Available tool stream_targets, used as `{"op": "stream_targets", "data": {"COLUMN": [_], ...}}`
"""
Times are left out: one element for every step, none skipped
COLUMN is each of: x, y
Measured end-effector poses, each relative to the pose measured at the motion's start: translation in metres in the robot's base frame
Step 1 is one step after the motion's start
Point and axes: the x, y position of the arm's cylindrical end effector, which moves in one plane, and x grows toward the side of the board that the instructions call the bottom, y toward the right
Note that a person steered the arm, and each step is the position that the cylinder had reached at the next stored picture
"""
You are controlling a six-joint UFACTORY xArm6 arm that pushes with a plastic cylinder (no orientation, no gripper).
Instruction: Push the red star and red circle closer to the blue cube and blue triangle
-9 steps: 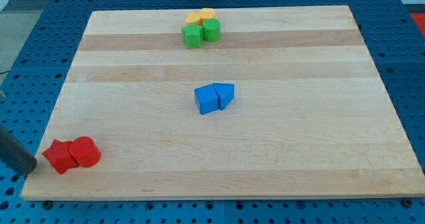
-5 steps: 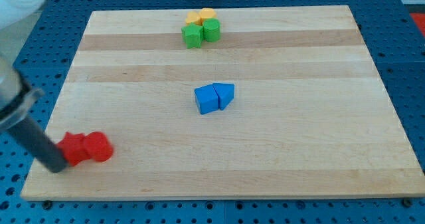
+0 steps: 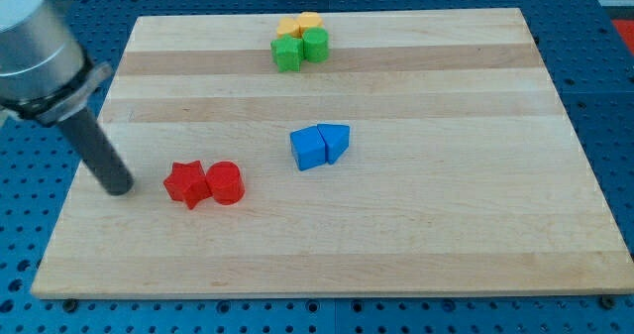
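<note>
The red star (image 3: 185, 184) and the red circle (image 3: 225, 183) lie side by side and touching, left of the board's middle. The blue cube (image 3: 308, 148) and the blue triangle (image 3: 335, 141) touch each other at the board's centre, up and to the right of the red pair. My tip (image 3: 120, 188) rests on the board to the left of the red star, with a small gap between them.
A green star (image 3: 287, 53), a green block (image 3: 315, 45), and two yellow-orange blocks (image 3: 300, 24) cluster at the top edge of the wooden board (image 3: 396, 235). Blue perforated table surrounds the board.
My tip swept right and upward from the board's lower-left corner. The red star and circle were pushed right and up with it, toward the blue pair.
</note>
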Motion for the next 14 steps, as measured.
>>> {"op": "stream_targets", "data": {"x": [-0.006, -0.006, -0.006, 0.012, 0.035, 0.040, 0.035, 0.030, 0.032, 0.051, 0.053, 0.058, 0.074, 0.058], "y": [0.068, 0.131, 0.103, 0.077, 0.078, 0.115, 0.178, 0.209, 0.208, 0.230, 0.288, 0.306, 0.306, 0.360]}}
